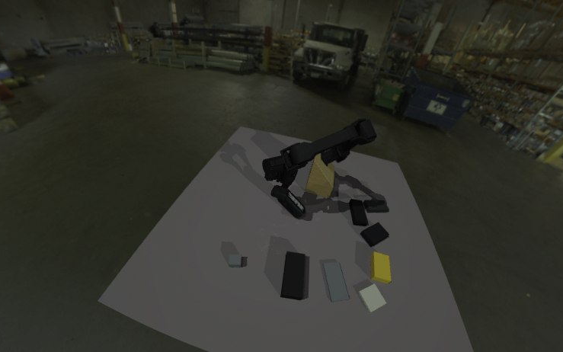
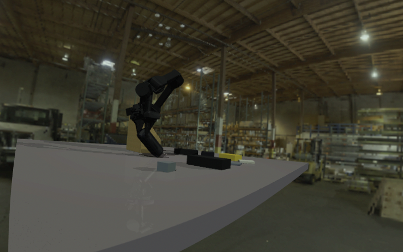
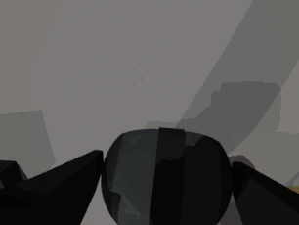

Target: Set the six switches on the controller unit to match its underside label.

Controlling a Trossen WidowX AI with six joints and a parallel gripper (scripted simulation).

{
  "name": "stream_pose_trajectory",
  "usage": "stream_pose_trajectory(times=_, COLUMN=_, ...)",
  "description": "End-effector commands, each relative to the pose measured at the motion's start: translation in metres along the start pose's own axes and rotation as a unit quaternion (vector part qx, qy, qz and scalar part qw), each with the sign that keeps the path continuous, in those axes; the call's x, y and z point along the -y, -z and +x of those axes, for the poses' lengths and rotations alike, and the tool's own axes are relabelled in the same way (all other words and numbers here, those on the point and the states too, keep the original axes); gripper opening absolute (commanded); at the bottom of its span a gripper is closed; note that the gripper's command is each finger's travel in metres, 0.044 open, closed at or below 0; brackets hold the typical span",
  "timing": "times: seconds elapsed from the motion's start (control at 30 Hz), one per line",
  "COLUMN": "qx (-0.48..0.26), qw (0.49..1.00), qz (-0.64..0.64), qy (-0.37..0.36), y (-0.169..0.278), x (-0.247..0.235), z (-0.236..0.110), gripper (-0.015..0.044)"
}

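Observation:
The dark grey controller unit [image 1: 289,202] [image 2: 151,144] [image 3: 165,187] is tilted steeply, with its lower end at the grey bench [image 1: 165,262] and its upper end between my fingers. A row of pale marks shows on the face turned toward the top camera. In the wrist view the unit's rounded end fills the gap between the two fingers and touches both. My gripper [image 1: 281,185] [image 2: 143,128] [image 3: 168,164] is shut on the unit, reaching down from the arm just left of a tan wooden wedge [image 1: 319,179] [image 2: 132,137]. The switches are not visible.
A long black block [image 1: 294,275] [image 2: 208,162], a grey-blue slab [image 1: 334,280], a yellow block [image 1: 380,267] [image 2: 229,156] and a white block [image 1: 372,297] lie near the front. A small grey cube [image 1: 234,260] [image 2: 166,166] sits left. Three dark modules [image 1: 357,212] [image 1: 375,205] [image 1: 374,234] lie right.

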State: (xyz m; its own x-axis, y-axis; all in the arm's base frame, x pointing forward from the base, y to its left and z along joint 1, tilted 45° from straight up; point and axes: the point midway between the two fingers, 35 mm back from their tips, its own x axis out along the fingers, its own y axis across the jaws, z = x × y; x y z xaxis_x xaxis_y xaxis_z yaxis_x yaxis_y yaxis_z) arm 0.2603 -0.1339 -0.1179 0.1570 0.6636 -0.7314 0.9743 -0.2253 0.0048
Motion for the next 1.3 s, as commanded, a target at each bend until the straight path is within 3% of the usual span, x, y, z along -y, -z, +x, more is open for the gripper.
stream_pose_trajectory(times=0.0, qx=-0.009, qw=1.000, qz=-0.001, qy=0.012, y=0.002, x=0.003, z=0.011, gripper=0.0338)
stream_pose_trajectory(times=1.27, qx=-0.009, qw=1.000, qz=-0.001, qy=0.012, y=-0.016, x=0.003, z=0.036, gripper=0.0338)
